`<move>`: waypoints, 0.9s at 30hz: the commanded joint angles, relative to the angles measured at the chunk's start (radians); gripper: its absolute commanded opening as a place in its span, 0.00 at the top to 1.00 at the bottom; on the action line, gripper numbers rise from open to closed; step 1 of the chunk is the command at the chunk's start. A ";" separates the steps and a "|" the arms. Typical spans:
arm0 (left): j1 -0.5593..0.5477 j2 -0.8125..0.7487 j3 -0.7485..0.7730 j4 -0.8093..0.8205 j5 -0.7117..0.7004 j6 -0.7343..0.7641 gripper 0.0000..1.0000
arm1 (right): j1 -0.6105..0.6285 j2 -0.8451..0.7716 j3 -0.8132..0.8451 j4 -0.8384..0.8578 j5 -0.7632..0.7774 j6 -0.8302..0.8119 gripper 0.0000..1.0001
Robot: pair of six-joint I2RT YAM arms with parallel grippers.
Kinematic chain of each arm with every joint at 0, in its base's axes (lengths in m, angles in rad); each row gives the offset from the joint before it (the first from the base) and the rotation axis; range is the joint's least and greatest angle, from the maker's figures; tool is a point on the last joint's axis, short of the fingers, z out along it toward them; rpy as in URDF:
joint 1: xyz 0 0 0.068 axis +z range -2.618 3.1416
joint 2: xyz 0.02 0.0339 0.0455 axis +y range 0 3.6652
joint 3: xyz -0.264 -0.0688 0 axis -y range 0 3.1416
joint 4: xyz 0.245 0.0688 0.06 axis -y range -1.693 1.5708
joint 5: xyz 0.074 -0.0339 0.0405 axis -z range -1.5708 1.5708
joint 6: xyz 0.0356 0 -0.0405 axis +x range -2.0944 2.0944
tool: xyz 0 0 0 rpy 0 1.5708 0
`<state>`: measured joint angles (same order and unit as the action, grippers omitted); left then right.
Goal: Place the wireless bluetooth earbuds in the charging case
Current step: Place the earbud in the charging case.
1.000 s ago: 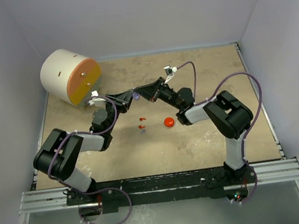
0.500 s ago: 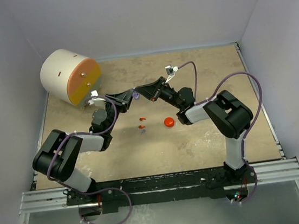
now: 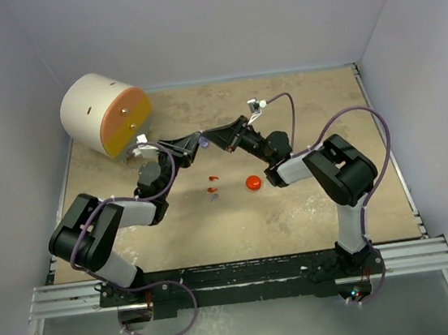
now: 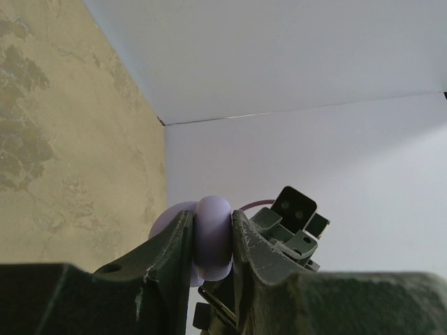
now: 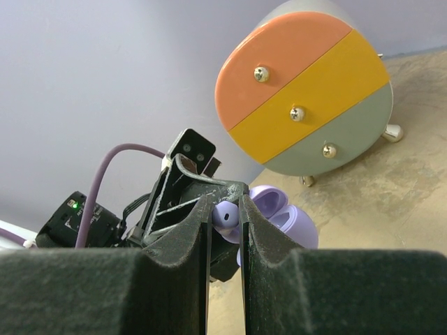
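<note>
My left gripper is shut on the open lavender charging case and holds it above the table; the left wrist view shows the case edge-on between the jaws. My right gripper is shut on a grey-lavender earbud right at the case's open cups. Two red earbuds and a small grey-lavender one lie on the table below. A red-orange round case lies to their right.
A round cream drum with an orange, yellow and grey-green face stands on small feet at the back left, also in the right wrist view. Grey walls close in the tan table on three sides.
</note>
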<state>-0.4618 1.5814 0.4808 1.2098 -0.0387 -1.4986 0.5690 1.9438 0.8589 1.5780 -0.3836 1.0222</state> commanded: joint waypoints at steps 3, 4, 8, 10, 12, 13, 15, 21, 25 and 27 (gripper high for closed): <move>-0.011 -0.034 0.036 0.054 -0.009 0.021 1.00 | -0.001 0.001 0.002 0.060 0.009 0.006 1.00; -0.011 -0.035 0.036 0.054 -0.011 0.021 1.00 | -0.002 0.001 0.002 0.062 0.010 0.006 1.00; -0.012 -0.038 0.036 0.053 -0.013 0.021 1.00 | -0.002 0.000 0.001 0.059 0.012 0.006 1.00; -0.013 -0.041 0.036 0.054 -0.015 0.021 1.00 | -0.002 -0.002 -0.002 0.059 0.015 0.006 1.00; -0.012 -0.044 0.035 0.053 -0.016 0.021 1.00 | -0.002 -0.002 -0.004 0.056 0.015 0.005 1.00; -0.012 -0.045 0.035 0.053 -0.016 0.023 1.00 | -0.001 -0.002 -0.005 0.056 0.016 0.005 1.00; -0.012 -0.048 0.035 0.053 -0.017 0.023 1.00 | -0.002 -0.002 -0.007 0.054 0.017 0.004 1.00; -0.012 -0.055 0.034 0.051 -0.018 0.023 1.00 | -0.004 -0.007 -0.016 0.053 0.026 0.002 1.00; -0.014 -0.058 0.032 0.052 -0.020 0.023 1.00 | -0.006 -0.012 -0.021 0.051 0.032 0.001 1.00; -0.013 -0.059 0.032 0.051 -0.020 0.023 1.00 | -0.007 -0.012 -0.021 0.049 0.032 -0.001 1.00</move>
<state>-0.4683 1.5608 0.4808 1.2022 -0.0433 -1.4982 0.5682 1.9438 0.8463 1.5780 -0.3752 1.0225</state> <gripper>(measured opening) 0.248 0.203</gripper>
